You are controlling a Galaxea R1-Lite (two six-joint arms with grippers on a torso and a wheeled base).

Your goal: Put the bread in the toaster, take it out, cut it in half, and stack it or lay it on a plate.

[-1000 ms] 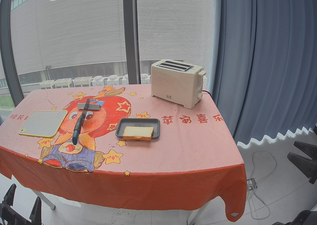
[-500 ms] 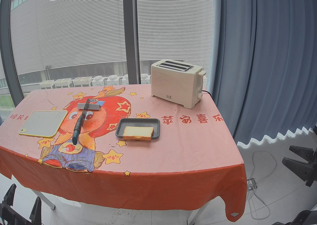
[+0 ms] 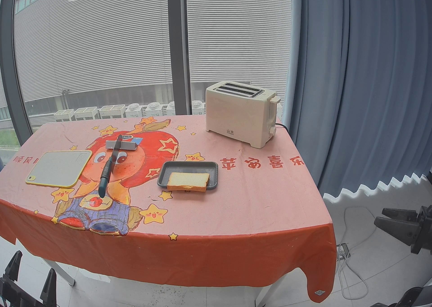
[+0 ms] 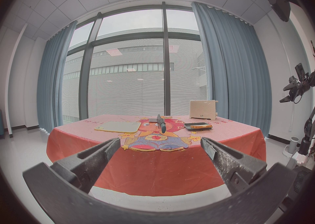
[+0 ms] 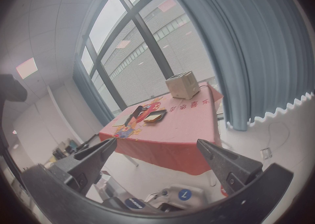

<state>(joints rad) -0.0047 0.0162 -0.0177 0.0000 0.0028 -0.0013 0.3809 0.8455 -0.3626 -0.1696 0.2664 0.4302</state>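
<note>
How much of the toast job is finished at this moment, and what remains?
Nothing looks done: the bread slice lies whole on the dark tray, and the toaster slots look empty. Nothing is in hand: the left gripper and right gripper are open, off the table. Left: toasting, taking out, cutting with the knife beside the cutting board, plating.

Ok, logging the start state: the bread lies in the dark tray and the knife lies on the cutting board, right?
Not quite. The head view shows the knife on the tablecloth beside the cutting board, not on it. The bread does lie in the dark tray.
</note>
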